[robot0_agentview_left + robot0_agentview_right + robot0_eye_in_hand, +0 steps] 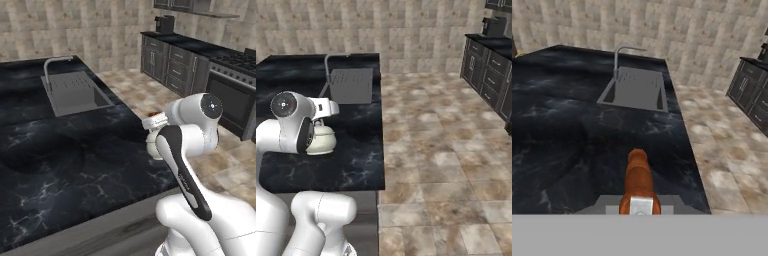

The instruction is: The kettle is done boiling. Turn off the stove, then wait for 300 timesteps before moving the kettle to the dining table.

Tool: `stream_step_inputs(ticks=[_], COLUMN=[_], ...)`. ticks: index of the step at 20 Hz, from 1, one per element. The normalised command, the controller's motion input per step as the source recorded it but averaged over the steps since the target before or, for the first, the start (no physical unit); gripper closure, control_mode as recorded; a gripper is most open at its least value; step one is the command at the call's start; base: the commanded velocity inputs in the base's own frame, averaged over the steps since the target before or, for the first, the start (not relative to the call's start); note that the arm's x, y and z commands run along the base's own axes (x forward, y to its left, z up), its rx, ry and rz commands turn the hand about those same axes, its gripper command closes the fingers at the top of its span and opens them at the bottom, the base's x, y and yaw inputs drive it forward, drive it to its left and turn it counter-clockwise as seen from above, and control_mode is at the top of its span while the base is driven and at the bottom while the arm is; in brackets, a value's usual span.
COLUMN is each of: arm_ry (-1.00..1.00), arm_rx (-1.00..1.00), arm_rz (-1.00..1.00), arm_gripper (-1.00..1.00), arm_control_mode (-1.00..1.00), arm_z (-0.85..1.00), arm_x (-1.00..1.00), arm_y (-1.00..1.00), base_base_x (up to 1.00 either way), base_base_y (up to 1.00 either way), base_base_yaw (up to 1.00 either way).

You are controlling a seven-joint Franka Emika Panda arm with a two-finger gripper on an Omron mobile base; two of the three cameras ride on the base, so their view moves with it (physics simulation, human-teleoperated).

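Claw (640, 204) clenched on the red-orange handle (638, 176) of the kettle (322, 139). Kettle is at the dining table (363, 150), near its right edge, at the end nearest the robot; resting or just above, cannot tell. Sink (634, 91) lies well beyond it, toward the far end.

One kettle (322, 140), one black marble tabletop (60, 165) with one inset sink (75, 92) and one faucet (52, 65), one stove (235, 95) on the far right, and one dark coffee machine (164, 23).
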Motion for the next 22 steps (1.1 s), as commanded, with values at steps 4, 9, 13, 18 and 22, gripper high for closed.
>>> stream_step_inputs(ticks=[4,9,13,18,22], arm_ry=[0.00,0.00,0.00,0.00,0.00], arm_rx=[0.00,0.00,0.00,0.00,0.00], arm_rz=[0.00,0.00,0.00,0.00,0.00], arm_gripper=[1.00,1.00,1.00,1.00,1.00], arm_control_mode=[1.00,1.00,1.00,1.00,1.00], arm_z=[0.00,0.00,0.00,0.00,0.00], arm_x=[0.00,0.00,0.00,0.00,0.00], arm_y=[0.00,0.00,0.00,0.00,0.00], base_base_x=[0.01,-0.19,-0.45,-0.62,-0.39], base_base_y=[0.89,0.32,-0.06,-0.14,0.08], base_base_yaw=[-0.17,-0.05,0.00,0.00,0.00])
